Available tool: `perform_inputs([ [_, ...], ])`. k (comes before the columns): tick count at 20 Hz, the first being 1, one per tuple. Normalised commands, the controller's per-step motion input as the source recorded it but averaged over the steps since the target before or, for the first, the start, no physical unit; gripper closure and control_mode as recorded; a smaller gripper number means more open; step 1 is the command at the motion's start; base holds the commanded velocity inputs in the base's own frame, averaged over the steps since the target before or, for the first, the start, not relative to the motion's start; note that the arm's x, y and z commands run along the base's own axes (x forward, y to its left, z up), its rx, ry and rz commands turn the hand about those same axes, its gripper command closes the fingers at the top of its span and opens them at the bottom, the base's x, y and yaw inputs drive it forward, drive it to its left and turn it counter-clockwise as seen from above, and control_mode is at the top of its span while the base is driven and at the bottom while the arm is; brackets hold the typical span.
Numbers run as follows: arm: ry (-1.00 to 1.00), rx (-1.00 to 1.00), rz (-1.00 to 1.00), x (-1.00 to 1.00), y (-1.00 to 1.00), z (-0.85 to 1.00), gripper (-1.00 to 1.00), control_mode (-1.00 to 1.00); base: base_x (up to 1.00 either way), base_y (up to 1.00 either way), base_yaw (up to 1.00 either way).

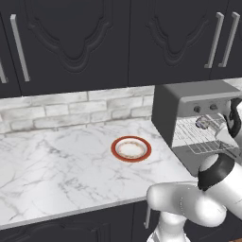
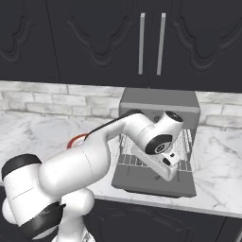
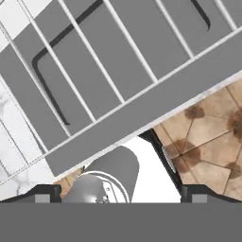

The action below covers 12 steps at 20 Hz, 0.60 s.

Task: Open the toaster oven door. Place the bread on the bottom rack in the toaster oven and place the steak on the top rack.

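Grey, boxy matte toaster oven (image 1: 166, 111) stands on white marble surface (image 1: 56, 165), against pale brick backsplash (image 1: 71, 108), under dark cabinets (image 1: 75, 38). Flat grey toaster oven door (image 2: 156, 186) is folded down, lying approx. level over the surface edge; in hand view its recessed window w/ dark border shows through wire rack bars (image 3: 94, 61). Wire racks (image 1: 203, 137) inside are exposed, and one is drawn out over the door. Small brownish-grey round bread (image 1: 203, 123) sits on a rack inside the oven, near the front; which rack level: cannot tell. Red-rimmed round plate (image 1: 131, 148) w/ pale centre lies on the surface left of oven, apart from it, nothing on it. Steak: position not established from these views. White arm reaches over the open door; gripper (image 2: 166, 163) hangs above the pulled-out rack, pointing down. Hand view: the two dark fingertips (image 3: 45, 193) stand at opposite edges, i.e. jaws fully spread, nothing between them. Brown tiled floor (image 3: 208, 137) visible beyond door edge.
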Motion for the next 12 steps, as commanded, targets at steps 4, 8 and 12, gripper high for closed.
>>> perform_inputs([
  [4, 0.00, -0.05, 0.00, -0.03, 0.23, 0.66, -1.00, -1.00, 0.00, 0.00, 0.00],
  [8, -0.08, -0.22, 0.01, -0.07, 0.63, 0.12, -1.00, -1.00, 0.00, 0.00, 0.00],
  [12, -0.23, -0.14, 0.03, 0.01, 0.66, -0.03, -1.00, -1.00, 0.00, 0.00, 0.00],
])
